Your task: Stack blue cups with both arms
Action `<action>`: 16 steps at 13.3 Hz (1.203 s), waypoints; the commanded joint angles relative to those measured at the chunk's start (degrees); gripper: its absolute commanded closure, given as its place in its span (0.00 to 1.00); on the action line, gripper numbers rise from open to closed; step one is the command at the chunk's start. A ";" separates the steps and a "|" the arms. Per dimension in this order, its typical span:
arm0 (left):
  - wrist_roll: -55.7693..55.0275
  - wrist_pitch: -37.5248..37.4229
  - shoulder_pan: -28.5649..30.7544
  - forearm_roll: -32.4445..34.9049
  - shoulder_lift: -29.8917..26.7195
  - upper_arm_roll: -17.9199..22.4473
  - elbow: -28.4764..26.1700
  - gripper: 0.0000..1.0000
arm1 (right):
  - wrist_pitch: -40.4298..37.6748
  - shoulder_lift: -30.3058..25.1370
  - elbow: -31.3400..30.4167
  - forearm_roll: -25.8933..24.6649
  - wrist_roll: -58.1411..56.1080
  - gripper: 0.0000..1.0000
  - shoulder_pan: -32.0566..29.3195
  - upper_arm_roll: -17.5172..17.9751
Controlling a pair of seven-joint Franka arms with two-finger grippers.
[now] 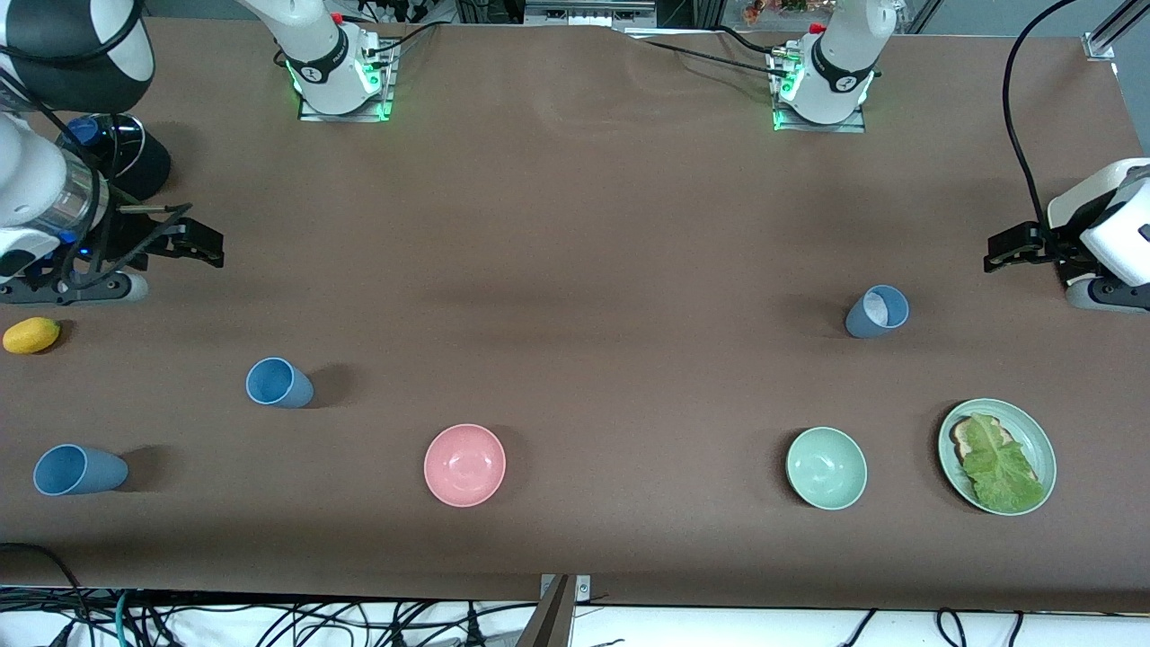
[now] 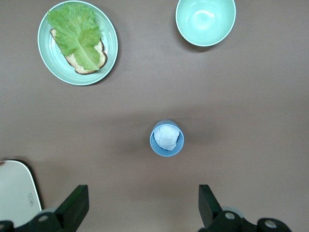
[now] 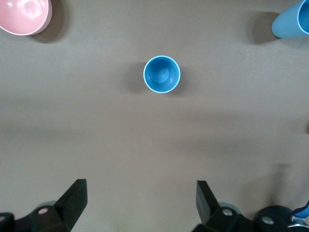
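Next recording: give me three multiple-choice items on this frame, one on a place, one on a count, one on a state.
1. What lies on the green plate?
A. lettuce on bread
B. a lemon
C. a cup

2. How many blue cups stand on the table?
A. one
B. two
C. three

3. The grey-blue cup holds:
A. nothing
B. something white and crumpled
C. another cup

Key:
1 A, lettuce covers the bread.
2 C, that cup, a cup and another cup.
3 B, the left wrist view shows the white wad inside.
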 commanded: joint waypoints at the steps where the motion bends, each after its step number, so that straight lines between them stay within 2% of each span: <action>1: 0.36 -0.21 0.06 0.39 -0.29 -0.04 -0.16 0.00 | -0.50 0.46 1.76 -0.74 0.17 0.00 -0.07 0.06; 9: 0.36 -0.21 0.06 0.39 -0.20 -0.04 -0.07 0.00 | -0.85 0.11 2.37 -0.65 0.00 0.00 -0.07 -0.21; 16: 0.36 -0.12 -0.02 0.39 -0.20 -0.04 -0.07 0.00 | -0.50 0.02 2.20 5.24 -0.62 0.00 -0.69 -1.79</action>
